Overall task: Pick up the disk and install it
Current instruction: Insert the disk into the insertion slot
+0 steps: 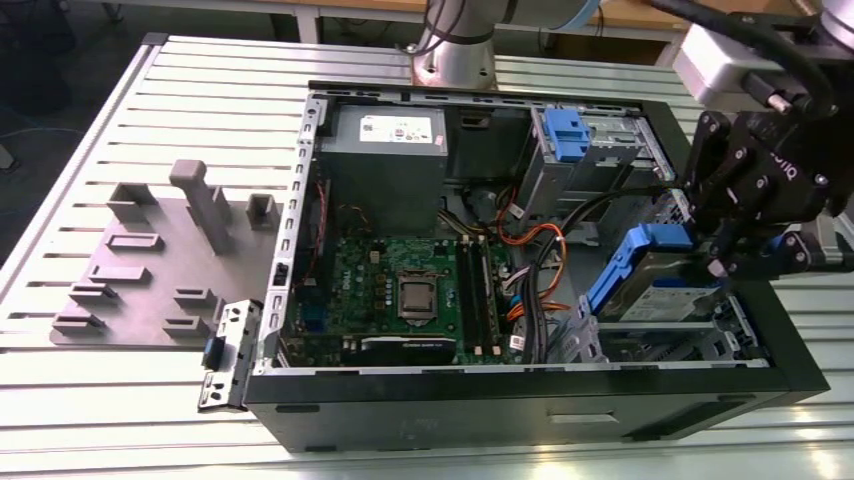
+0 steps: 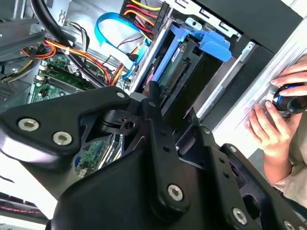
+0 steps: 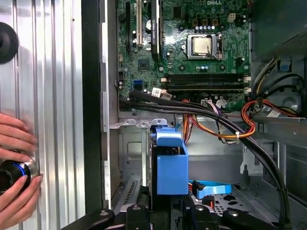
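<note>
- Gripper [image 1: 714, 262], black, hung over the open computer case [image 1: 534, 400] at the exterior view's right.
- Claw was pinching the disk [image 1: 651, 285], fingers pressed against its sides; the first wrist view showed the disk edge-on between the finger links.
- Disk: silver body with label, blue carrier round it, tilted with the blue end up.
- Disk sat at the metal drive cage [image 1: 594, 335] in the case corner nearest the exterior view's lower right; its lower part was behind the cage wall. Could not tell if it was fully seated.
- Motherboard [image 1: 400, 280] lay flat in the case, beside the cage toward the exterior view's left.
- Orange and black cables [image 1: 527, 240] ran between the motherboard and the cage.
- Another blue carrier [image 1: 567, 135] sat in the upper bay, well apart from the held disk.
- Case stood on a slatted metal table [image 1: 80, 400].
- Grey fixture [image 1: 147, 270] with upright blocks lay on the table at the exterior view's left of the case.
- A person's hand [image 2: 266, 124] rested on a round knob [image 2: 289, 99] on the table just outside the case wall.
</note>
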### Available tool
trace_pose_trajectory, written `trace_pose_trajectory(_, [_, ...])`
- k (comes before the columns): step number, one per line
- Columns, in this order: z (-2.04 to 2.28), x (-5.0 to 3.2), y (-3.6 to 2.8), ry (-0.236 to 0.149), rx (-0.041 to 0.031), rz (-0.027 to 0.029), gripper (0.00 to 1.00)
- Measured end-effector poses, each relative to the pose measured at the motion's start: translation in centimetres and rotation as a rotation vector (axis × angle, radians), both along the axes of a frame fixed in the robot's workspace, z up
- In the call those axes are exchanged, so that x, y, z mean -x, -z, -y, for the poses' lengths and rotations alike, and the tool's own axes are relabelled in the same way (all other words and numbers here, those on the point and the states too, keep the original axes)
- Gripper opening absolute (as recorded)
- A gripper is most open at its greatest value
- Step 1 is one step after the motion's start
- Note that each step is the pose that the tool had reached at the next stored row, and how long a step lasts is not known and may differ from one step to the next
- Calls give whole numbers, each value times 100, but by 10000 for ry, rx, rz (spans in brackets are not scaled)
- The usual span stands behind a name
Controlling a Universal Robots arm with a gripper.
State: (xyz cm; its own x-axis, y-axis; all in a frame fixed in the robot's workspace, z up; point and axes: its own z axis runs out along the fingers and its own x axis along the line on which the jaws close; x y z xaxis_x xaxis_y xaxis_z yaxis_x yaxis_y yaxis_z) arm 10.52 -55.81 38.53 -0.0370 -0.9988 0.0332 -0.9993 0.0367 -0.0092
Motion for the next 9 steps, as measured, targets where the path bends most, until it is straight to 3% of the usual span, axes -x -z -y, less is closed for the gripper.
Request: trace_pose_trajectory(9, [30, 5, 163, 0, 0, 0, 35])
